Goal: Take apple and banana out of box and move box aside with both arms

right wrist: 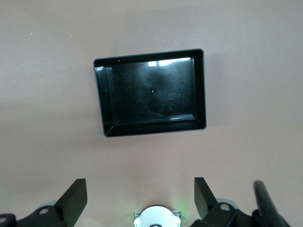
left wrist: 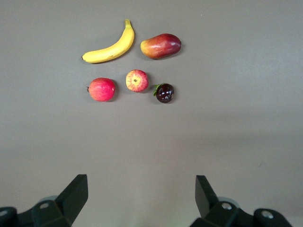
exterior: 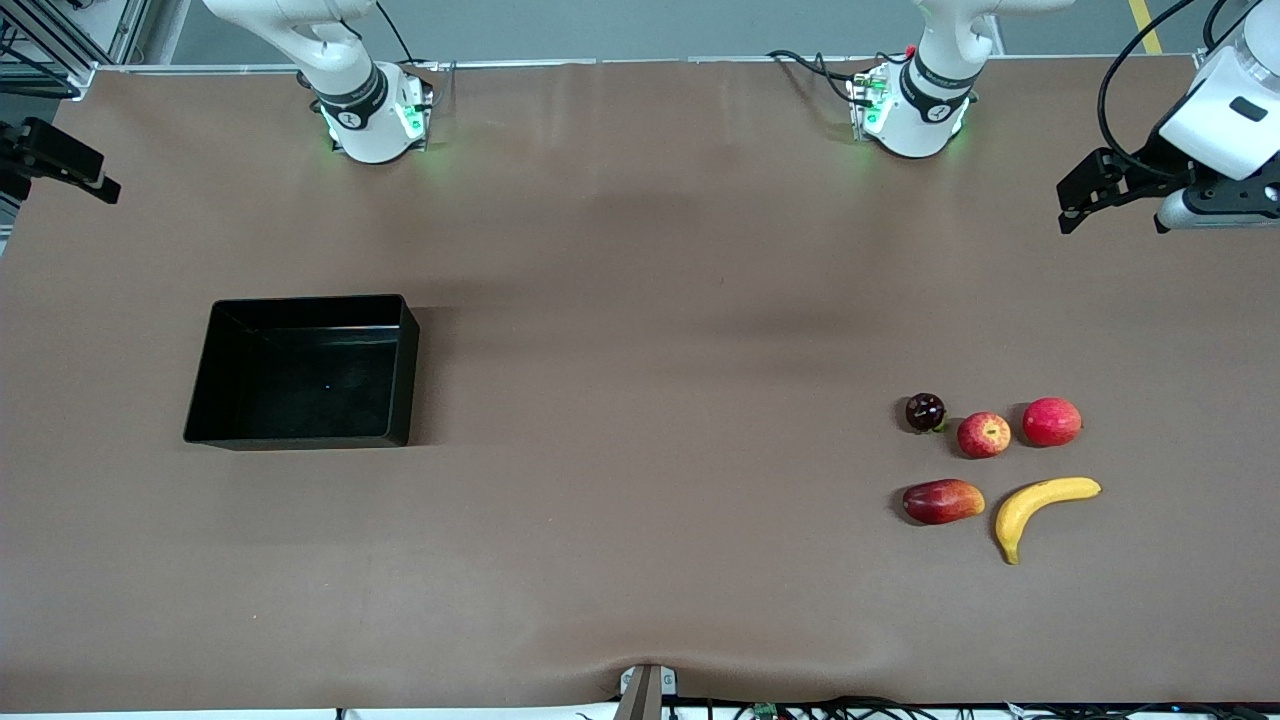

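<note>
Front view: the black box (exterior: 300,370) sits left of centre in the frame, toward the right arm's end; banana (exterior: 1040,510) and streaked apple (exterior: 984,435) lie at lower right among three other fruits. Left gripper (exterior: 1075,205) hangs at the frame's right edge, right gripper (exterior: 95,180) at its upper left — both with jaws wide, holding nothing.

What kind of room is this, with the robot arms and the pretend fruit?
Probably a robot lab. Two white arms are bolted to a brown table. The left claw and right claw hang open, toy-like fruit such as a banana sits opposite an empty black box, and cables run along the edges.
</note>
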